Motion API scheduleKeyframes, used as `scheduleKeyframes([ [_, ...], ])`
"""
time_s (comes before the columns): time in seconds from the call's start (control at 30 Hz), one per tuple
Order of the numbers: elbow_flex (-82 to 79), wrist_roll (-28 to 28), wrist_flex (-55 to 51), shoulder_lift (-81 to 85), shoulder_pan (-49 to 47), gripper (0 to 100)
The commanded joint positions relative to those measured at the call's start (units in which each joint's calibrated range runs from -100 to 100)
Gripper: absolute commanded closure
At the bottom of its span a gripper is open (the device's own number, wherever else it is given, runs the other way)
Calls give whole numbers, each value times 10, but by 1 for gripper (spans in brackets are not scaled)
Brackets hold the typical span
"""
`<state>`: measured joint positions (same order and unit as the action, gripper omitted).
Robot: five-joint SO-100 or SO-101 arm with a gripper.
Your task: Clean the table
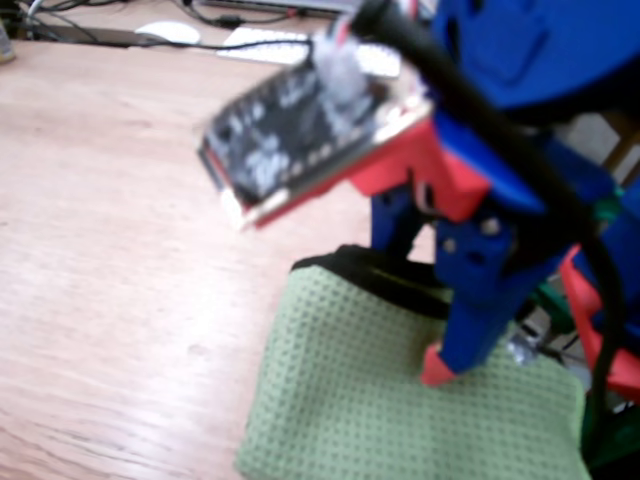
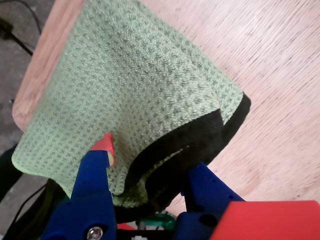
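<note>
1 green waffle-weave cloth [image 2: 130, 85] with a black edge lies on the reddish wood-grain tabletop [image 1: 120, 250], hanging past its rounded corner in the wrist view; the blue pincer [image 2: 150, 165] straddles the cloth's raised fold, fingers either side, jaws part-closed on it; a white mouse [image 1: 168, 32] sits far back.

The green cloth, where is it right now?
The green cloth lies at the lower right of the fixed view, on the table near its edge. In the wrist view the gripper has its jaws around a raised fold of it.
</note>
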<state>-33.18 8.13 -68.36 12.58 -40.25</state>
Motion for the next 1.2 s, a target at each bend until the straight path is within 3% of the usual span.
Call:
scheduleKeyframes([
  [0.0,10,30,3,57,2,77],
  [0.1,3,63,3,85,12,77],
  [0.27,7,63,3,117,100,77],
  [0.47,13,58,4,343,106,78],
  [0.53,-4,54,1,510,113,81],
  [0.63,-98,20,-36,684,115,100],
  [0.73,-258,1,-43,749,123,100],
  [0.87,-395,-50,-36,762,238,100],
  [1.0,-449,-51,-31,764,249,100],
  [1.1,-511,-51,-36,824,350,100],
  [1.17,-554,-51,-35,853,362,100],
])
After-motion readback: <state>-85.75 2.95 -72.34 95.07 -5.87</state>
